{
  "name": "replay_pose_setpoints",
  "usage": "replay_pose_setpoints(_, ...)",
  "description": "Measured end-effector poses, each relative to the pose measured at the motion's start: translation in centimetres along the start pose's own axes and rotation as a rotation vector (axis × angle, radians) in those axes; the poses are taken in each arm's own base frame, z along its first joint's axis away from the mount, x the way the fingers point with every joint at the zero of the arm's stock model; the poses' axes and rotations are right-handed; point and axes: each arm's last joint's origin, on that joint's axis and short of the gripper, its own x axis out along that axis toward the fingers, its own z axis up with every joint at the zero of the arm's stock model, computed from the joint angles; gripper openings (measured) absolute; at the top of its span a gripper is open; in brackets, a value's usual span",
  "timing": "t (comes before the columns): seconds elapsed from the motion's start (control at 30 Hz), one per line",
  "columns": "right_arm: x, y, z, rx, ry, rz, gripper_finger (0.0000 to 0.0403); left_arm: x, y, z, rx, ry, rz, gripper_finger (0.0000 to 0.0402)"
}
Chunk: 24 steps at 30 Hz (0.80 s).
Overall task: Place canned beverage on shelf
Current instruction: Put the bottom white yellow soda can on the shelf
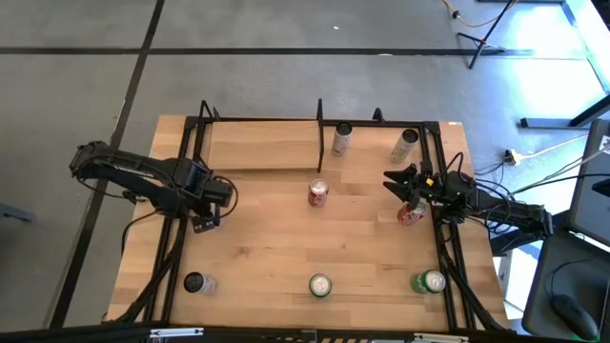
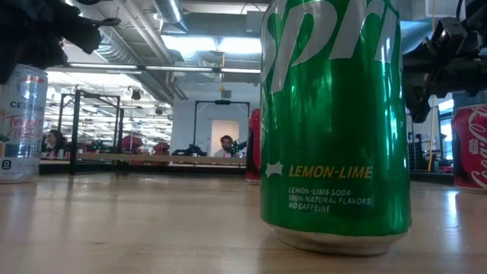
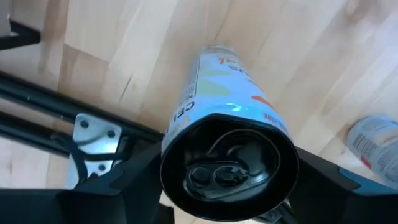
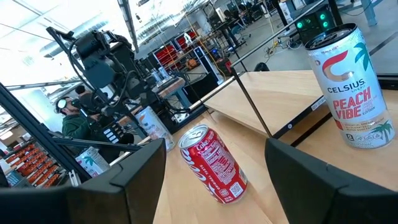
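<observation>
My left gripper point(image 1: 206, 202) is over the table's left middle, closing on a tall silver Celsius can with a black top point(image 3: 227, 168). The can stands upright in the low view point(image 2: 19, 122). My right gripper point(image 1: 393, 181) is open and empty at the table's right side, pointing toward a red cola can point(image 4: 214, 165) at the table's middle point(image 1: 317, 193). A second red cola can point(image 1: 412, 211) stands just beside it. The shelf point(image 1: 267, 143) is the light-wood ledge along the far edge, with a black divider post point(image 1: 319, 133). Two cans point(image 1: 340, 140) point(image 1: 405, 145) stand on the table to the right of it. My left gripper has the can's upper wall just below the black top point(image 3: 171, 134) between its two fingers point(image 3: 127, 180), one on each side. The fingers come from above, pointing down. The can is upright below them. Its base is on the table.
Three cans stand near the table's near edge: a black-topped one point(image 1: 195, 283), a green lemon-lime one point(image 1: 319, 284) filling the low view point(image 2: 335, 122), and another green one point(image 1: 429, 281). Black frame rods point(image 1: 186, 162) run along the table's left and right sides. People sit in the room beyond.
</observation>
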Motion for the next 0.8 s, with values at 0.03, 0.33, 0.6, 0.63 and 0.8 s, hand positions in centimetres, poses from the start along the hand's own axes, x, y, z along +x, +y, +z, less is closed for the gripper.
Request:
replay_pose_setpoints(0.03, 0.0, 0.0, 0.0, 0.000, 0.000, 0.000, 0.0264, 0.0, 0.0, 0.1, 0.003, -0.009, -0.002, 0.0271)
replay_pose_setpoints(0.33, 0.0, 0.0, 0.0, -0.001, 0.001, 0.000, 0.0264, -0.1, -0.1, 0.3, 0.008, -0.040, 0.000, 0.0229)
replay_pose_setpoints(0.6, 0.0, -0.1, 0.1, 0.006, -0.020, -0.022, 0.0264, -1.3, 0.5, 0.8, -0.047, -0.095, 0.022, 0.0225)
replay_pose_setpoints(0.63, 0.0, -0.1, 0.1, 0.007, -0.026, -0.026, 0.0264, -1.8, 0.5, 0.9, -0.052, -0.111, 0.018, 0.0224)
replay_pose_setpoints(0.8, 0.0, 0.0, 0.2, 0.011, -0.043, -0.029, 0.0264, -4.4, 0.7, 1.7, -0.041, -0.189, 0.014, 0.0224)
